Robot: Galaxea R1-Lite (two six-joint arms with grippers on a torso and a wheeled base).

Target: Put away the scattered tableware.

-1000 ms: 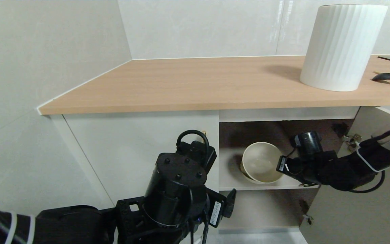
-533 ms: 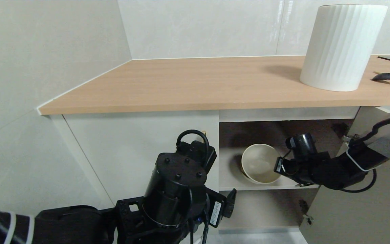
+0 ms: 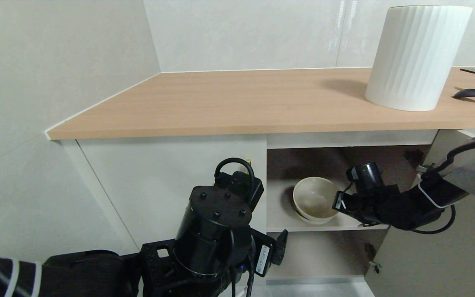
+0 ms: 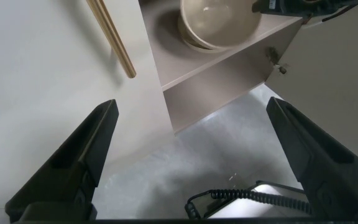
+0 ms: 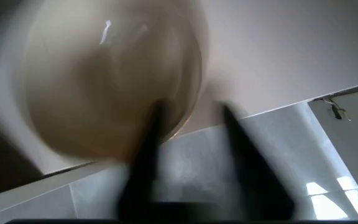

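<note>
Under the pale wooden tabletop point(image 3: 221, 103), a bowl settled into the open cupboard.

Over the last second the cream ceramic bowl point(image 3: 312, 199) had tipped from nearly standing on edge to lying flatter. It had sunk onto another pale dish point(image 3: 303, 217) on the upper grey shelf point(image 3: 281, 214), so stowing this piece looked all but done. The right end effector point(image 3: 338, 202) had pushed a little further into the cupboard and sat against the bowl's rim. It was opening to let go of the bowl. The left end effector point(image 4: 191, 106) hung spread wide apart and empty, low in front of the closed cupboard door point(image 3: 159, 185). Up top, a black ladle point(image 3: 474, 94) lay beside a tall white ribbed cylinder point(image 3: 417, 57), apparently yet to be put away.
</note>
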